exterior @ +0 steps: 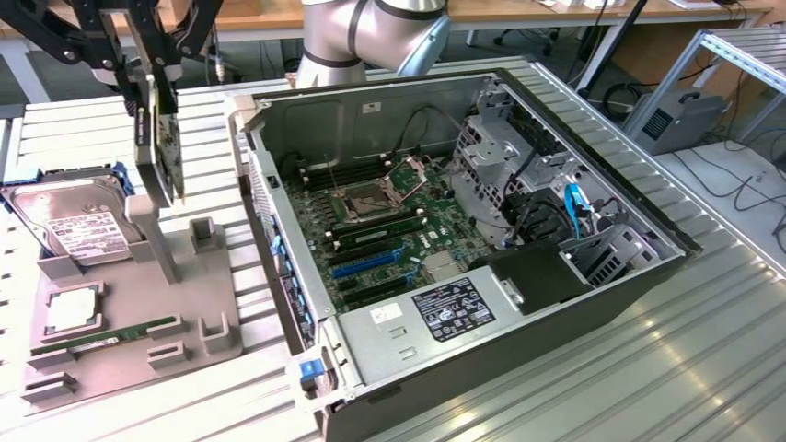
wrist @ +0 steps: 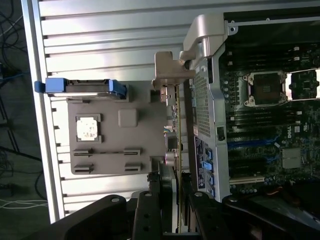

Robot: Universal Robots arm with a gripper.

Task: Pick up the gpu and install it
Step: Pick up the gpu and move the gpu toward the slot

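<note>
Gpu (exterior: pixel 160 157), thin flat dark card, held upright, top edge clamped in black gripper (exterior: pixel 154 85); positioned over grey plastic holder tray (exterior: pixel 123 295), at exterior view's left of open metal computer case (exterior: pixel 368 110).

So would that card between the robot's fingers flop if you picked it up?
Probably stiff: the gpu stands straight on edge, no sag. Likely fragile, since its bare circuit board shows. So thin it would probably tip over unsupported.
</note>
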